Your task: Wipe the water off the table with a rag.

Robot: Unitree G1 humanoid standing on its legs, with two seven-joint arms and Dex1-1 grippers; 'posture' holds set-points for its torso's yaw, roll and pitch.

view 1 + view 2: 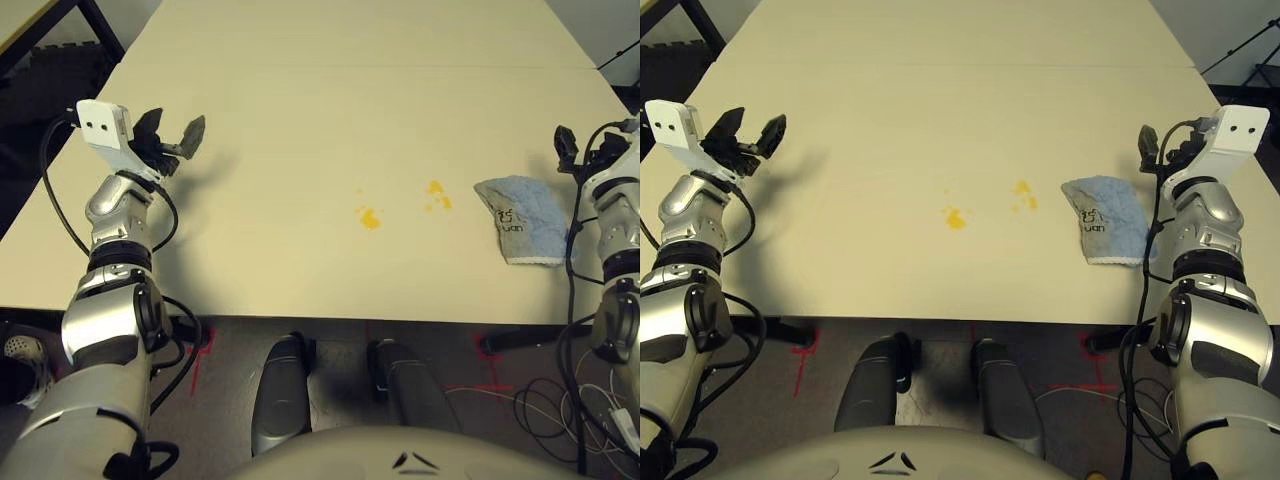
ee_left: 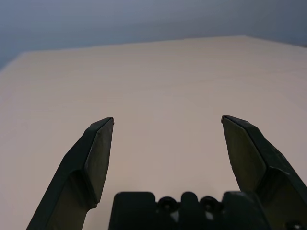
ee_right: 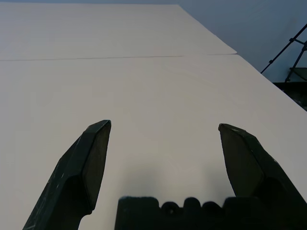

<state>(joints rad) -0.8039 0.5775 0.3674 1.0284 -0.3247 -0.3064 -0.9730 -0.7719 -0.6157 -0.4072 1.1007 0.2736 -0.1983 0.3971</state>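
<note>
The water shows as small yellow-orange splotches, one (image 1: pixel 370 217) near the middle of the cream table (image 1: pixel 320 110) and another (image 1: pixel 437 194) a little to its right. To the right of them, near the front right edge, lies the light blue-grey rag (image 1: pixel 520 220), crumpled, with its dark print facing up. My right gripper (image 1: pixel 1165 140) hovers open just right of the rag, apart from it. Far from both, my left gripper (image 1: pixel 175 128) hangs open over the table's left side. Both wrist views show spread fingers, the left (image 2: pixel 168 122) and the right (image 3: pixel 164 125), with bare tabletop between them.
A thin seam (image 1: pixel 350 67) crosses the far part of the table. A dark table frame (image 1: pixel 60 25) stands beyond the left corner, a tripod leg (image 3: pixel 290 48) off the right side. Cables (image 1: pixel 560 410) and red tape marks lie on the floor in front.
</note>
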